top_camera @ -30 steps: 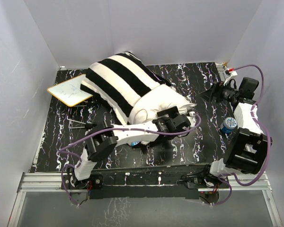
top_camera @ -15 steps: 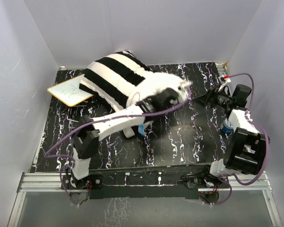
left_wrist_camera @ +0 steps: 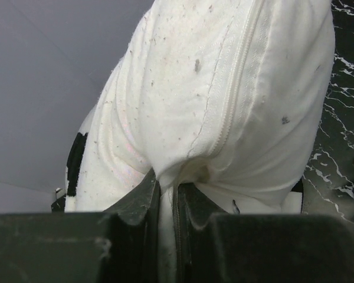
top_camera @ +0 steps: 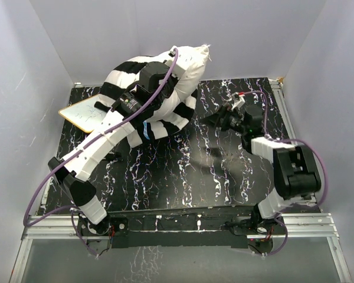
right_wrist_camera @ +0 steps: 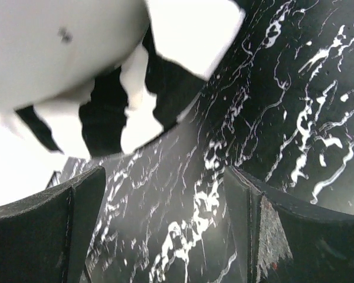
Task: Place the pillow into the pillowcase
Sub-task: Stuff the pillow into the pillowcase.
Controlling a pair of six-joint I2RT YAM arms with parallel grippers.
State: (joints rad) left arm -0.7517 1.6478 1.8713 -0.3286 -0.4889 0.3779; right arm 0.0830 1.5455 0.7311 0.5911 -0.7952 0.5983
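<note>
Whereas a second ago the pillow [left_wrist_camera: 224, 88] lay on the table [top_camera: 194, 177] with my left gripper [left_wrist_camera: 165, 186] spread wide beside it, that gripper now pinches a fold of its white fabric near the zipper seam and holds it up, the pillowcase [top_camera: 121, 82] wrapped round the end beyond my fingers. My right gripper [right_wrist_camera: 162, 183], jaws wide and holding nothing, has swung in from the table's edge, with the striped hem ahead of and above it. I count one pillow, one pillowcase and one whiteboard [top_camera: 82, 113].
</note>
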